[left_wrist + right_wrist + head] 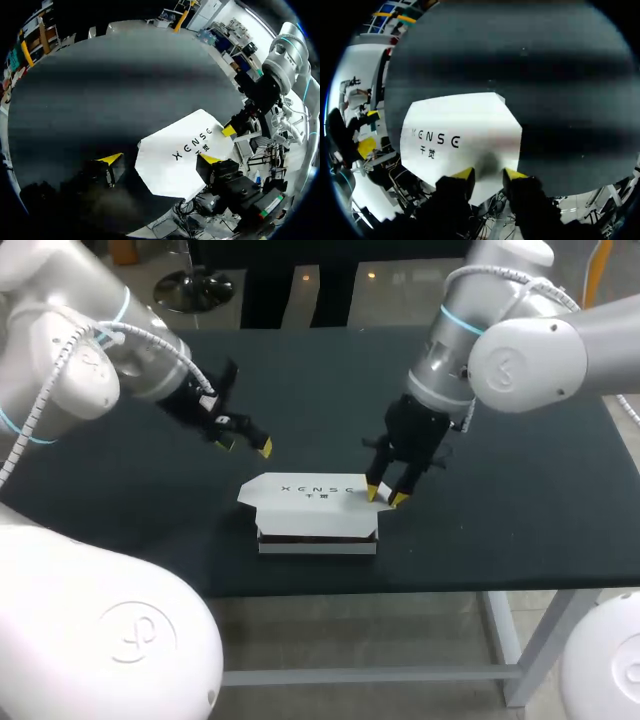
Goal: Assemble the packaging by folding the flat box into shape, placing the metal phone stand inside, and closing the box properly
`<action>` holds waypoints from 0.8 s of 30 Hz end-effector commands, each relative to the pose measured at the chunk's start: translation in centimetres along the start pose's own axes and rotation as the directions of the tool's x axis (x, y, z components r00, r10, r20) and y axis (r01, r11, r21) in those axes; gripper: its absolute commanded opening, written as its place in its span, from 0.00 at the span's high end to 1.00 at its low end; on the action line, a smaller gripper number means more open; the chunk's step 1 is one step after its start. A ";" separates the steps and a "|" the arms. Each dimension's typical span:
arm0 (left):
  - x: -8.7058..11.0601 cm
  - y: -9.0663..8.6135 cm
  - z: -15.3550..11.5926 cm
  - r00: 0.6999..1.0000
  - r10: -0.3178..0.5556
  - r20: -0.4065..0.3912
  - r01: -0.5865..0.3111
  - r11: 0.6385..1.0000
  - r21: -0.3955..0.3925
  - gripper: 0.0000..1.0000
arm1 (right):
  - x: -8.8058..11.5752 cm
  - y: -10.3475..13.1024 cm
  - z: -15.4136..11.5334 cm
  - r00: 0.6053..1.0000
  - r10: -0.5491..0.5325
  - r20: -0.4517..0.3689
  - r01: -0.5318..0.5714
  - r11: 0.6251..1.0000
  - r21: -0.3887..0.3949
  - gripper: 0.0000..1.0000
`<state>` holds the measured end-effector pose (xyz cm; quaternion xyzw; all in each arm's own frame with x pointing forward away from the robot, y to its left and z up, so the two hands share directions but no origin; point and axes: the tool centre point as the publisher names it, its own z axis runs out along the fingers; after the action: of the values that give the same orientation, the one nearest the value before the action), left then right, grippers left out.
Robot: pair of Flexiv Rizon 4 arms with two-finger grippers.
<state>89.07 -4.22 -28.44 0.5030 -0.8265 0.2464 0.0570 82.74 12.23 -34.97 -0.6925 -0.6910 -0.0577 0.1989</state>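
Head view, box [305, 502] contents hidden, L gripper [246, 447] spread, R gripper [385, 496] spread at box.

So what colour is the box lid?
The cardboard box lid is white with black lettering; right wrist view shows best.

The left arm [60, 370] and the right arm [560, 340] wear fat, glossy shells in white and silver-grey with rounded joint caps. The right one's cap carries an embossed round logo [505, 365]. A thin turquoise ring [460, 320] marks the joint seams. A white ribbed cable [150, 338] loops outside the left arm. The left hand [245, 446] and the right hand [385, 496] are black and blocky, with yellow-tipped fingers.
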 end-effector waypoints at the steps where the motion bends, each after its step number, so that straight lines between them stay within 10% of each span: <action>1: 0.5 0.1 1.7 0.910 -0.373 0.181 0.382 0.924 -0.019 0.00 | -0.4 -0.2 0.1 1.000 0.003 -0.004 -0.003 1.000 -0.007 0.59; 5: 0.5 0.9 2.1 0.828 -0.503 0.246 0.516 0.856 0.013 0.00 | -0.5 -0.2 0.1 1.000 0.008 -0.010 -0.008 1.000 -0.012 0.59; 22: 0.1 0.4 3.2 0.798 -0.535 0.278 0.575 0.813 -0.086 0.00 | -0.3 -0.5 0.3 1.000 0.000 -0.020 0.000 0.999 -0.039 0.59; 24: 0.2 0.9 3.3 0.794 -0.533 0.292 0.579 0.810 -0.098 0.13 | -0.4 -0.5 0.4 1.000 0.001 -0.021 -0.002 0.999 -0.041 0.59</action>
<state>87.77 -5.17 -31.32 0.7372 -0.6544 0.1378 0.0961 82.49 12.11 -35.25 -0.6955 -0.6878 -0.0748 0.1937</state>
